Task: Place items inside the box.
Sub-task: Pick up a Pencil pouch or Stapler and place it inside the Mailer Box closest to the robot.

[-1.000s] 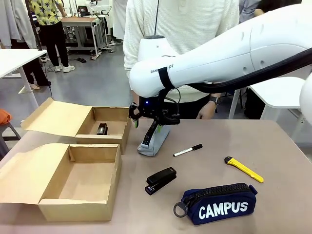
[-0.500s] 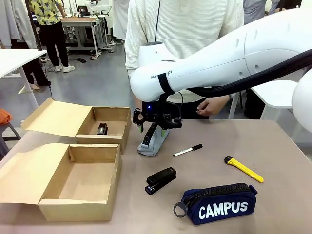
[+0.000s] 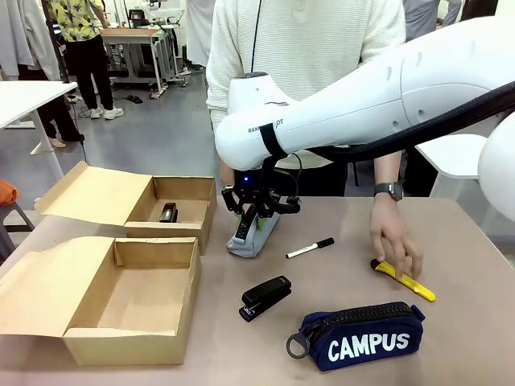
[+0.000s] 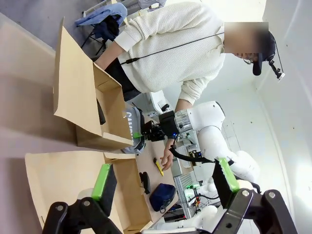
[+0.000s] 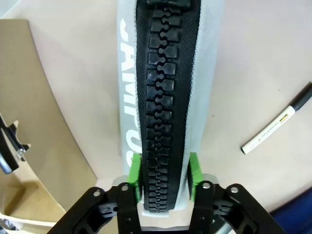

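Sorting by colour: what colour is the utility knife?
The utility knife is yellow, clearest in the front view.

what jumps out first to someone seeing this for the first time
The big white right arm reaching across the middle, its right hand clamped on the grey pencil case beside the far box. At the right, the person's hand touches the yellow utility knife, and the navy CAMPUS pouch lies at the near edge.

- grey pencil case [image 3: 253, 241], centre: matt woven cloth; its black zipper [image 5: 165, 97] chunky moulded plastic;
- navy pouch [image 3: 362, 338], lower right: matt cloth, white print;
- cardboard boxes [image 3: 129, 344], left: brown, matt;
- black stapler [image 3: 265, 296]: faintly glossy plastic;
- yellow utility knife [image 3: 418, 288]: smooth plastic;
- table [image 3: 467, 233]: smooth, matt;
- robot arm [image 3: 362, 96], top: glossy white shell
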Robot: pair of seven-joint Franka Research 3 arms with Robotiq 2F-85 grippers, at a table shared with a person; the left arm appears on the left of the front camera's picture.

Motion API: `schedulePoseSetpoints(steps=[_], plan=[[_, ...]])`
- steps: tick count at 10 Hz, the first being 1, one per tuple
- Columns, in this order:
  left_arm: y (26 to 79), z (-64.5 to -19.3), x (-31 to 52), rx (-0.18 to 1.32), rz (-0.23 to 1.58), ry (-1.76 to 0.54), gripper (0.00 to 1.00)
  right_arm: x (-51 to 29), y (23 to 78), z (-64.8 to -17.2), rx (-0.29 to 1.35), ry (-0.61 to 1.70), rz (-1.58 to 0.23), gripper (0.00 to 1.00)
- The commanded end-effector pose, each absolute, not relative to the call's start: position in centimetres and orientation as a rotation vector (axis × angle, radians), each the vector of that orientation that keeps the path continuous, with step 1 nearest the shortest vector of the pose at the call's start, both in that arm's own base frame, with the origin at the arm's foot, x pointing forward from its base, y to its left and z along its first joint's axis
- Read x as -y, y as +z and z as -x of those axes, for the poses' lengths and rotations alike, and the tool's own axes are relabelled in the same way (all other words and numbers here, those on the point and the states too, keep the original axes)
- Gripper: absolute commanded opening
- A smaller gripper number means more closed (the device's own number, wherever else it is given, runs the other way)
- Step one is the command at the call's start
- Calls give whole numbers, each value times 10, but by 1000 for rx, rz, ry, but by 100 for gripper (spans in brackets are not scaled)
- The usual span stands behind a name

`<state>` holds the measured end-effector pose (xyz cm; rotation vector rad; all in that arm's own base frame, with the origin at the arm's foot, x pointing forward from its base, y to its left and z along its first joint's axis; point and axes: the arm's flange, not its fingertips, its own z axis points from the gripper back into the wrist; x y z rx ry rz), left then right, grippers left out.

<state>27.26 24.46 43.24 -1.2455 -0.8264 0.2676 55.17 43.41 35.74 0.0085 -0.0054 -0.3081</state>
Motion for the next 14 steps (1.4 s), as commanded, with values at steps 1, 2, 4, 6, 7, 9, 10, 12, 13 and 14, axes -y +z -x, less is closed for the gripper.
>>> schedulePoseSetpoints(steps=[1,2,4,6,7,9,10,12,13,14], plan=[[433,-273,-244,858,1256,254,100,-438,356,-553,36,-295,10,0],[433,-273,-244,858,1256,254,100,-437,357,-552,33,-294,9,0],[433,-273,-244,858,1256,254,100,-438,356,-551,26,-289,16,0],[433,-273,-244,858,1256,254,100,-440,355,-548,25,-276,21,0],[433,-273,-244,858,1256,254,100,-440,355,-548,25,-272,19,0],[433,-273,-244,858,1256,254,100,-441,373,-523,-27,-183,-27,0],[433,-273,-244,858,1256,254,100,-434,400,-487,-69,-119,-54,0],[433,-273,-244,858,1256,254,100,-396,458,-402,-114,0,-102,0],[433,-273,-244,858,1256,254,100,-381,470,-361,-197,90,-75,0],[433,-273,-244,858,1256,254,100,-367,477,-319,-215,207,-77,0]])
